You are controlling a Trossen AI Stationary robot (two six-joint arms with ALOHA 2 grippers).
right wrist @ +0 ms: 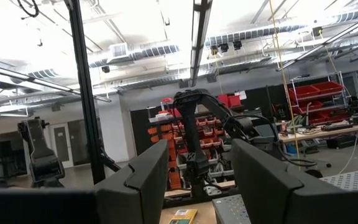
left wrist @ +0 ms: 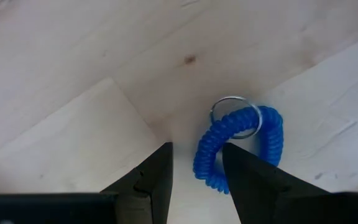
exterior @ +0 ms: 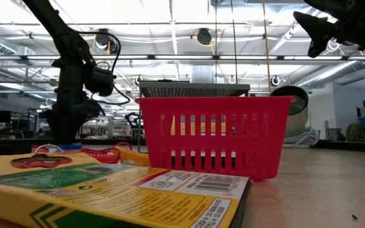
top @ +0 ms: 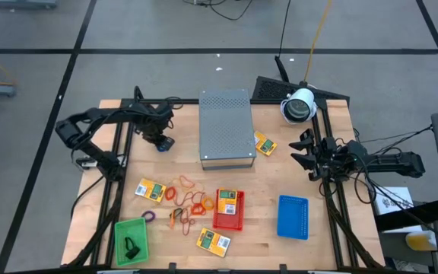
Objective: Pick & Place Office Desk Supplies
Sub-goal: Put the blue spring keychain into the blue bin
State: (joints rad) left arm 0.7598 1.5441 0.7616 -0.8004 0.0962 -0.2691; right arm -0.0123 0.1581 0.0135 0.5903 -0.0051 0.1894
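Note:
My left gripper [top: 160,141] is at the table's far left, pointing down over a blue coil keyring with a metal ring [left wrist: 238,144]. It is open, with one side of the coil [left wrist: 205,167] between its fingers. My right gripper [top: 304,149] is open and empty, raised at the right and pointing level toward the left. Yellow-and-green packets [top: 265,144] lie at the left [top: 151,190], near the front [top: 213,240] and beside the grey box. A further packet lies in the red tray [top: 229,202]. Orange and red band loops [top: 186,199] and a purple loop [top: 149,216] lie on the table. My left gripper's fingers come from above and stand on either side of the coil's near side [left wrist: 205,167]. The coil lies flat on the table. I cannot tell whether the fingers touch it.
The grey perforated box [top: 226,128] stands at the far middle, close to the right of my left gripper. A green tray [top: 131,240] with a dark clip [top: 132,246] is at the front left, and a blue tray [top: 293,216] at the front right. A white camera [top: 299,105] stands at the far right.

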